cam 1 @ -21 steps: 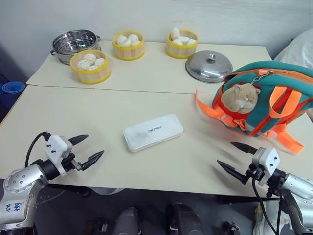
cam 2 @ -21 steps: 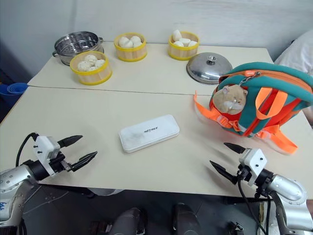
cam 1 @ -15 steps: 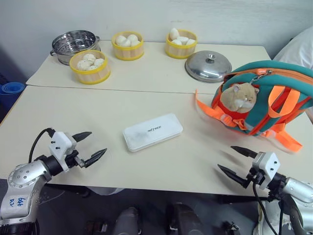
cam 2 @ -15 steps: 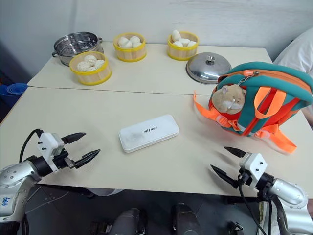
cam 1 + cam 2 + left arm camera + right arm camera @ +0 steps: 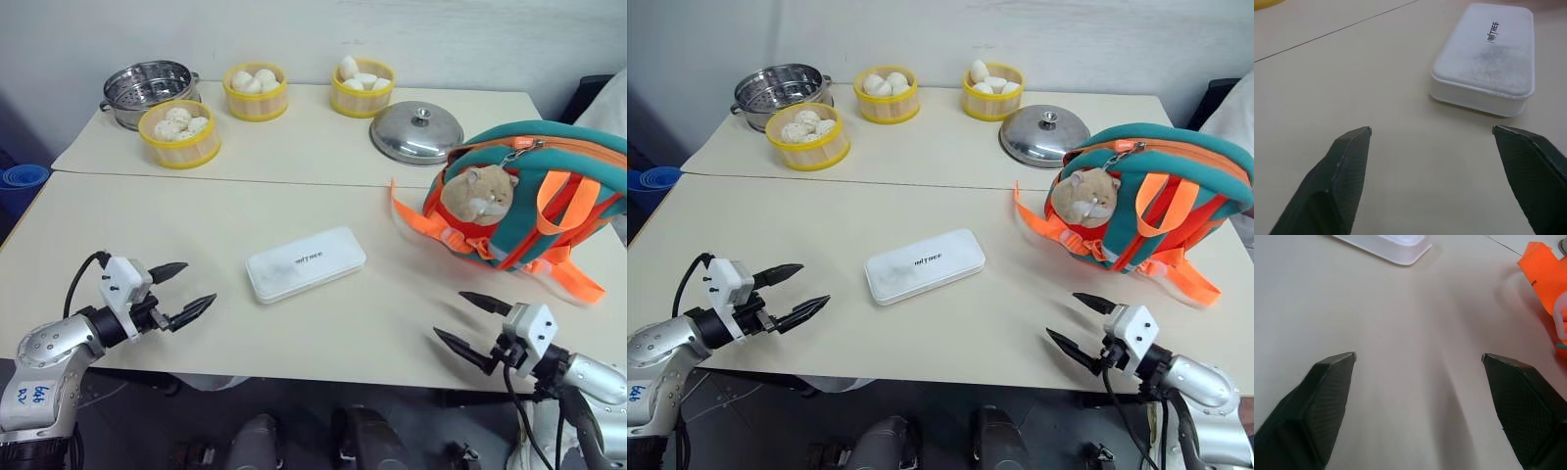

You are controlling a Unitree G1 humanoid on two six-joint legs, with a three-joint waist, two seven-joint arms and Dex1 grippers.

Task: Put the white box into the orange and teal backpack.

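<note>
Left fingers [image 5: 186,287] edged nearer white box [image 5: 306,263], both fingers spread wide, empty, box ahead, untouched

The orange and teal backpack [image 5: 549,196] runs off the picture's right edge, its far side unseen. Small dark lettering on the white box [image 5: 306,262], left of the backpack, can be read up close

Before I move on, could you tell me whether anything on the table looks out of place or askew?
Nothing is spilled or damaged. The white box lies flat but askew to the table edge, apart from both open pincers. The steel lid sits by itself, well away from the steamer pot in the far left corner.
</note>
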